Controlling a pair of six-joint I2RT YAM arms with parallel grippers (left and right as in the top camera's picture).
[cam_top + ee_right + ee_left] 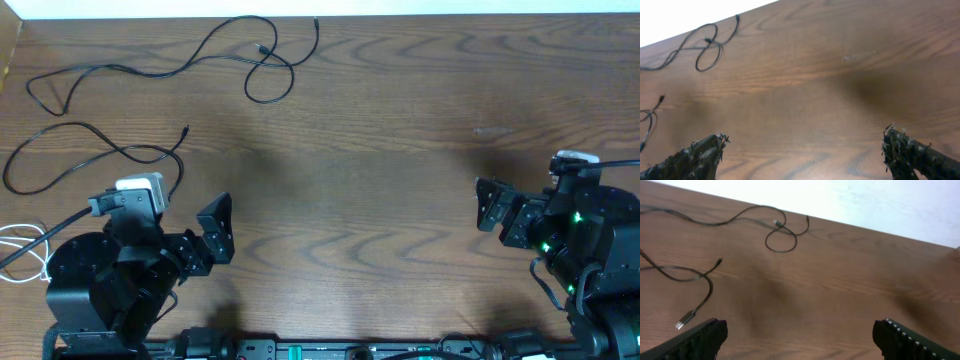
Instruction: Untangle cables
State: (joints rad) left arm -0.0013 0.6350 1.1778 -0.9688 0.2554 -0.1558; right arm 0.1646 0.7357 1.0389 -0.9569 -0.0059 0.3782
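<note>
We see three thin cords on the brown wooden counter, and none of them touches another. The long black cord with small end plugs lies far back on the left side. It curls into one loose loop where it crosses over itself. The second long black cord lies closer to the arms and bends round in a big curve. The short white cord is curled up at the left edge, just beside the base of the left arm. The left gripper is near the second black cord. Its jaws are wide apart and hold nothing. The right gripper is over bare wood, well apart from all the cords. Its jaws are wide apart and hold nothing too.
</note>
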